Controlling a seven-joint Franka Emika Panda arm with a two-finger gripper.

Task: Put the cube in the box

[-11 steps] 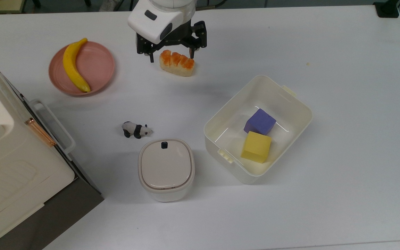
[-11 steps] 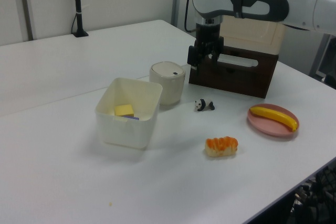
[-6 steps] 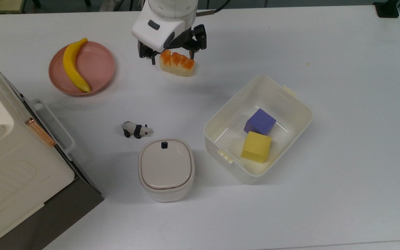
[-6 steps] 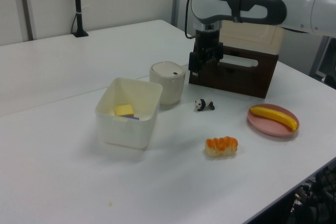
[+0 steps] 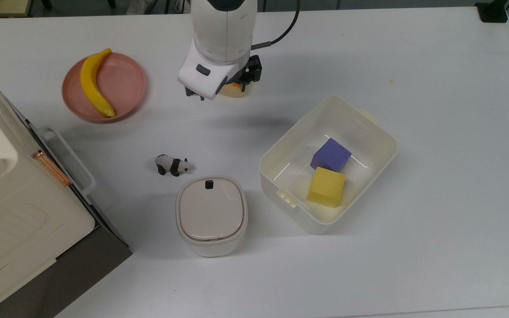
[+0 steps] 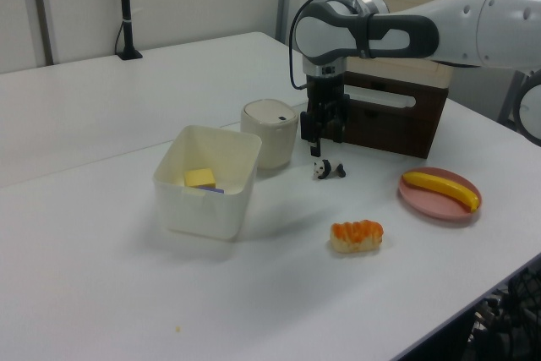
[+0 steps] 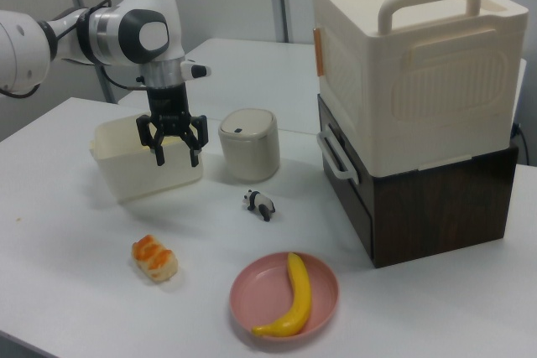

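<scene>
**Cubes in box, pincer empty**

Top view: purple cube (image 5: pixel 330 154) and yellow cube (image 5: pixel 325 186) both lay inside the box (image 5: pixel 371 132); placing step looked done. Arm hung over the bread (image 5: pixel 232 89).

Left view: wrist pointed straight down, above the bread.

Right view: pincer (image 7: pixel 173 151) was spread apart, holding nothing, clear of the tabletop (image 7: pixel 67 232). Next: likely reach out toward the box.

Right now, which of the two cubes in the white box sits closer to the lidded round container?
The yellow cube. In the top view it lies nearer the lidded container than the purple cube beside it.
</scene>
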